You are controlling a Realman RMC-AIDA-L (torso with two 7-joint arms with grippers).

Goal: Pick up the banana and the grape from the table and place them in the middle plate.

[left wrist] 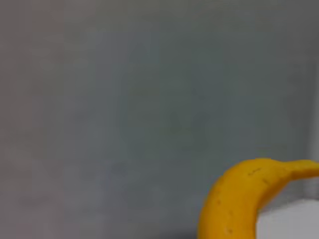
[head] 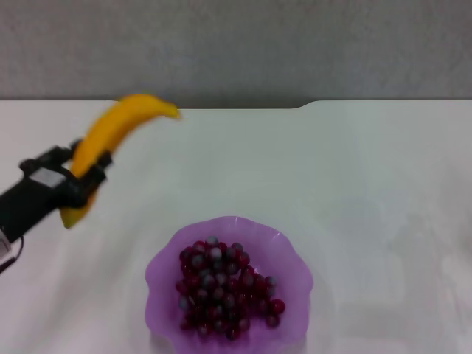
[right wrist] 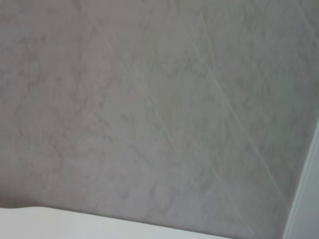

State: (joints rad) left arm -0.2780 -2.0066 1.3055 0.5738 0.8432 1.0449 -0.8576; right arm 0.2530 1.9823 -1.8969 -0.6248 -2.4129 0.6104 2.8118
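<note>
Banana [head: 118, 129] pinched in left gripper [head: 77, 173], lifted clear of tabletop [head: 354, 177], at the left side, well apart from plate [head: 158, 276]. Tilted, upper end pointing toward the far edge, lower end poking out below the gripper. Grapes [head: 225, 287] heaped inside plate, at the near middle of the tabletop. In left wrist view, only the banana's curved end [left wrist: 239, 199] against a grey wall [left wrist: 124, 99]. Right gripper out of sight; right wrist view filled with grey wall and a strip of tabletop edge.

White table [head: 354, 169], purple plate [head: 166, 269]
</note>
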